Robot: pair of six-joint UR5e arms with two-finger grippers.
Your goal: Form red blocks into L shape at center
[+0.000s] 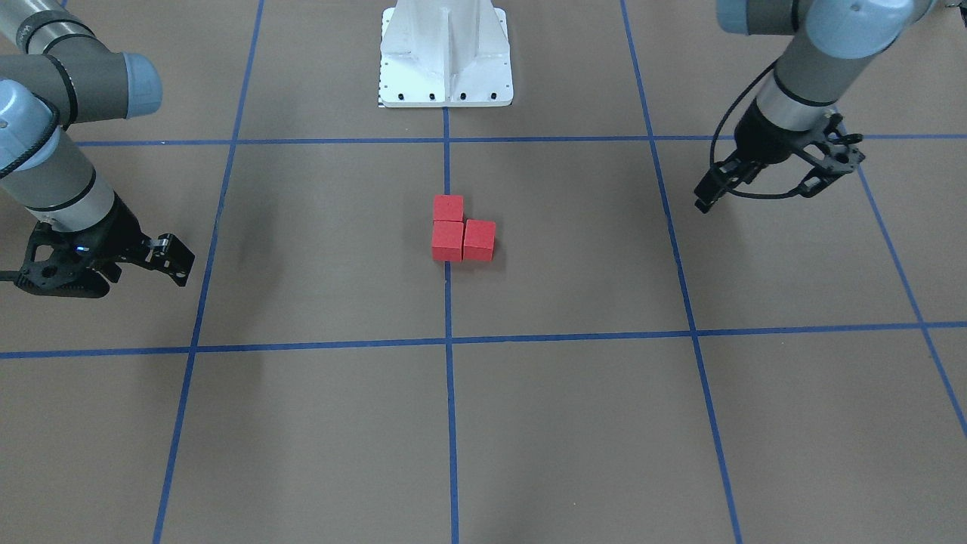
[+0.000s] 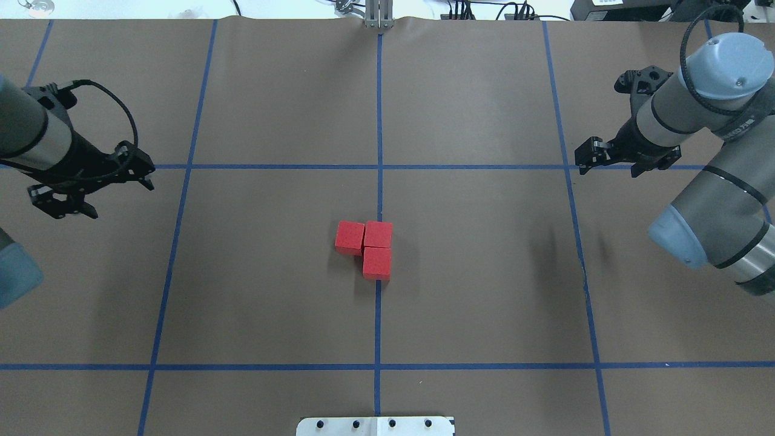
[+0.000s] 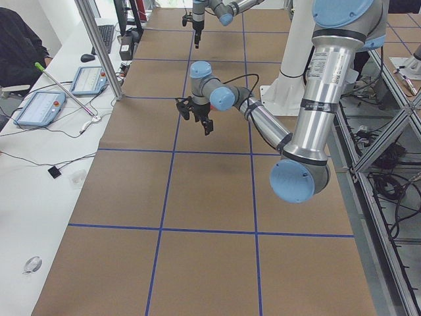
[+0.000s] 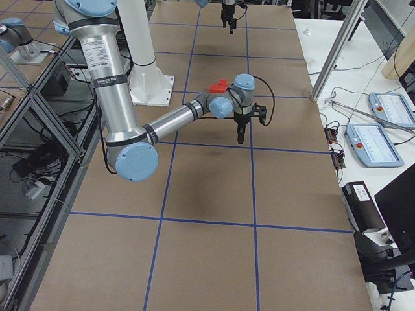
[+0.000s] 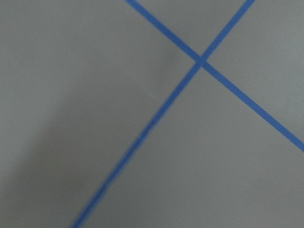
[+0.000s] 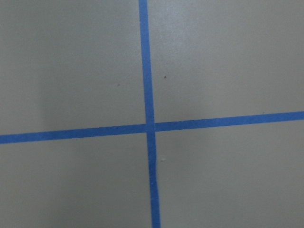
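Note:
Three red blocks sit touching in an L at the table's centre, on the middle blue line: one [image 2: 350, 237], one at the corner [image 2: 378, 234] and one [image 2: 376, 263]. They also show in the front-facing view [image 1: 447, 240] and partly behind the near arm in the right view [image 4: 218, 85]. My left gripper [image 2: 144, 171] hangs above the table far left of them, looks open and holds nothing; it also shows in the front-facing view [image 1: 704, 198]. My right gripper [image 2: 586, 157] hangs far right, looks open and empty, and also shows in the front-facing view [image 1: 177, 261].
Brown paper with a blue tape grid [image 2: 379, 166] covers the table. The white robot base [image 1: 446, 53] stands at the robot's edge. Both wrist views show only paper and tape crossings [image 6: 149, 127]. Operator tablets [image 4: 382, 136] lie beyond the table's far edge.

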